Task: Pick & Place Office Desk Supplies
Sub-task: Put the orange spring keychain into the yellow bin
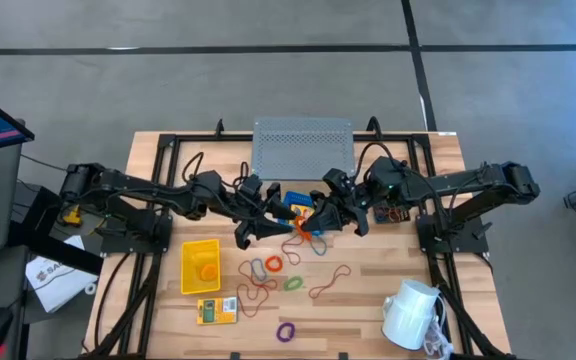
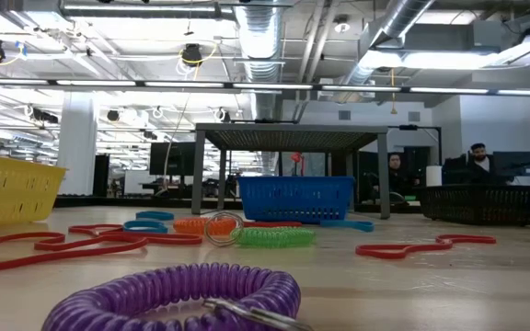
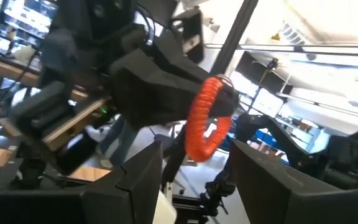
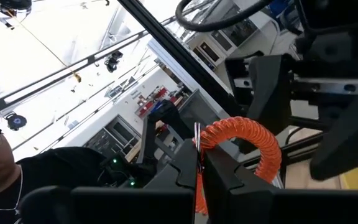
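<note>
An orange coiled loop hangs in the air above the table's middle, in front of the blue bin. My right gripper, reaching in from the table's right, is shut on it. My left gripper faces it from the left, open, with one finger on either side of the loop; no touch shows. Neither gripper appears in the low view. Red, orange, green and blue loops lie on the wood. A purple loop lies near the front edge. My right gripper pinches the orange loop between its two shut fingers, at the loop's small metal ring. The fingers come about level from the table's right. The loop is lifted clear and arcs out beyond the fingertips toward my left gripper.
The yellow bin stands front left with a yellow packet before it. A black mesh bin is at the right, the grey riser at the back, and a white mug at the front right. People sit in the room behind.
</note>
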